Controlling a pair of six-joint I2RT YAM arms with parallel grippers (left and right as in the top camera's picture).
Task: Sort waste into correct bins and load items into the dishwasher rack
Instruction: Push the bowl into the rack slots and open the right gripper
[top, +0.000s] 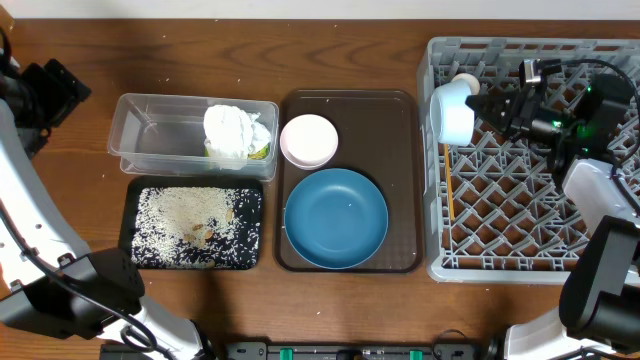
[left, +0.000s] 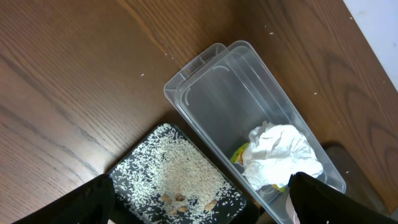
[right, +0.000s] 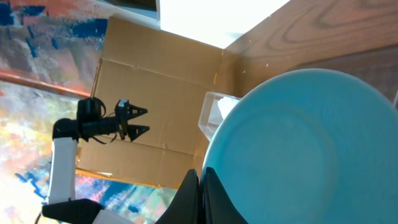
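Observation:
Over the left edge of the grey dishwasher rack, my right gripper is shut on the rim of the small light-blue dish, held on edge. In the right wrist view the fingers pinch that dish. A cream cup and thin chopsticks are in the rack. The pinkish-white bowl and dark-blue plate lie on the brown tray. My left gripper hangs open and empty above the table at the far left.
The clear tub holds crumpled white napkins and a yellow-green wrapper. In front of it the black tray is covered with rice grains. The left wrist view shows the tub, napkins and rice.

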